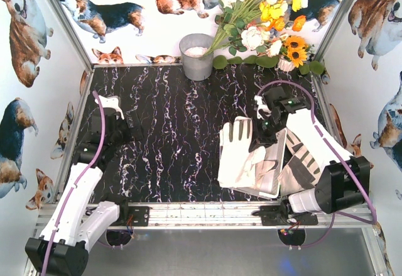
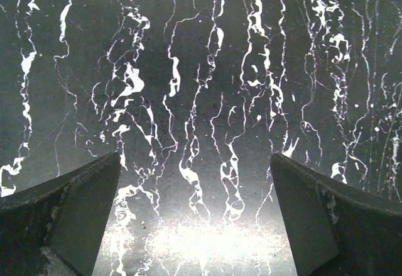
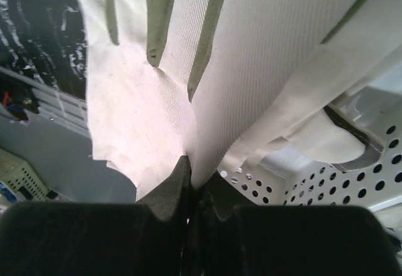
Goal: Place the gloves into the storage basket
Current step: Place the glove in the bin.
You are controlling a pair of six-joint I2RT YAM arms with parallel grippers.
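At the storage basket (image 3: 326, 182), right pincer (image 3: 195, 191) clamps a glove (image 3: 251, 68) — left pincer (image 2: 195, 160) gapes wide.

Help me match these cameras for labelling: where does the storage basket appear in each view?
Top external: storage basket at lower right, beside the right arm, gloves draped over it.
Left wrist: not in it.
Right wrist: its perforated wall at lower right, behind the glove held by the right hand.
Shared landmark: the black marbled tabletop, seen in all three.
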